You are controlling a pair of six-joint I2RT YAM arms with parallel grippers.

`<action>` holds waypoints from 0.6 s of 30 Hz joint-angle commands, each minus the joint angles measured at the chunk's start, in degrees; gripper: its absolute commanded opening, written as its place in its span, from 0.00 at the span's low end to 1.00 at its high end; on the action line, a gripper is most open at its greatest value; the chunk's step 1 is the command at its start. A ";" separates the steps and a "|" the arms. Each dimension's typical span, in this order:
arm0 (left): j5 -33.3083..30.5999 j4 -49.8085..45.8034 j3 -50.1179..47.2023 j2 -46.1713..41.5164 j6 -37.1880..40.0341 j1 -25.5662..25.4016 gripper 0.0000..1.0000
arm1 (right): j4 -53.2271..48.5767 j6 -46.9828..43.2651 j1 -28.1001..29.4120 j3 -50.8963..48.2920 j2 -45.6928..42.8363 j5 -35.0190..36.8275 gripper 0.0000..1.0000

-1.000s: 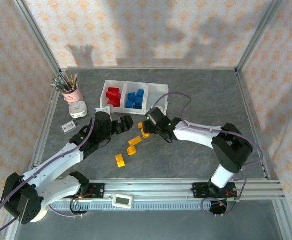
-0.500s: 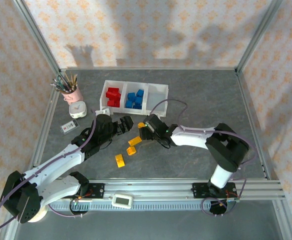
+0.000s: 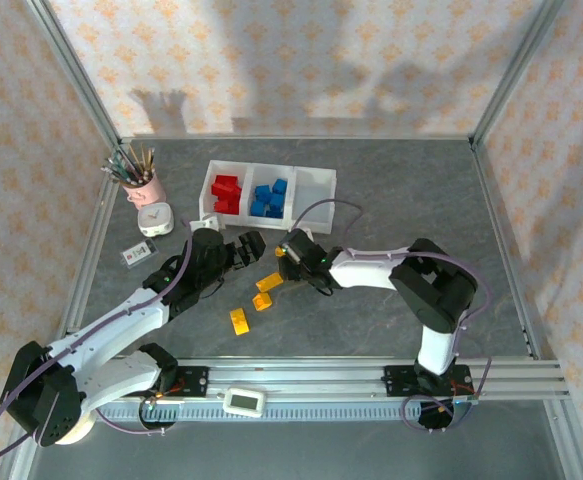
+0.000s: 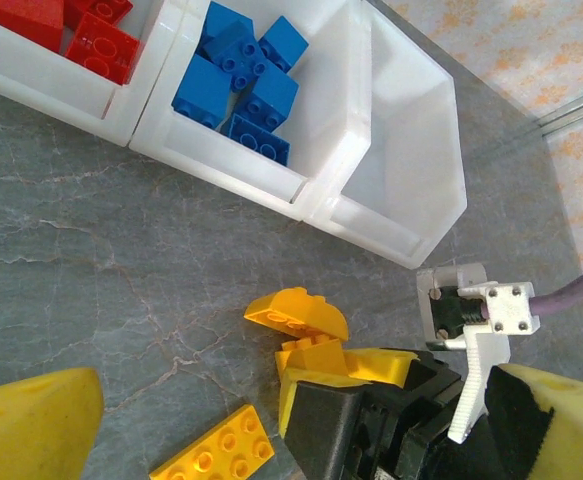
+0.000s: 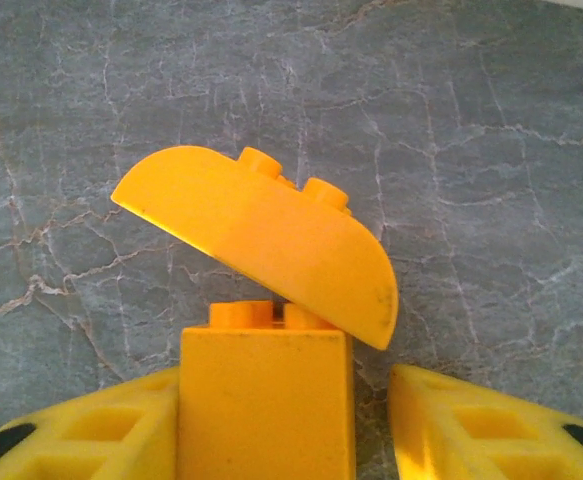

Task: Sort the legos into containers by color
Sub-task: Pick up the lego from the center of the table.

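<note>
Here, five yellow legos (image 3: 268,282) lie nearer than the three containers (image 3: 316,178), one square brick (image 5: 266,400) between the low, outstretched right gripper (image 3: 284,258) and its narrow-set fingers, one touching, one apart, while the left gripper (image 3: 246,248) hovers wide-spread just left.

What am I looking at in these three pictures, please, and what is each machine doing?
These are two robot arms bolted at a table's near edge. The wide picture looks down from above and behind them; the other two come from a camera on each wrist. On the grey table a white tray holds red bricks in one compartment, blue bricks in the next; the third compartment has none. Loose yellow bricks lie in front, and a pink pencil cup stands at the left. The left tool is open, holding nothing. The right tool straddles a square yellow brick next to a curved yellow brick; whether it grips yet is unclear.
</note>
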 commanded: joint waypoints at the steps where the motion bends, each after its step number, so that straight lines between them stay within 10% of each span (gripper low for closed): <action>1: -1.23 1.02 -0.21 0.85 0.63 -0.41 0.99 | -0.40 -0.75 0.34 1.54 0.54 1.93 0.44; 18: -0.08 0.89 3.11 2.93 1.90 -0.42 0.99 | -6.06 -0.86 0.08 -1.80 -12.70 5.07 0.29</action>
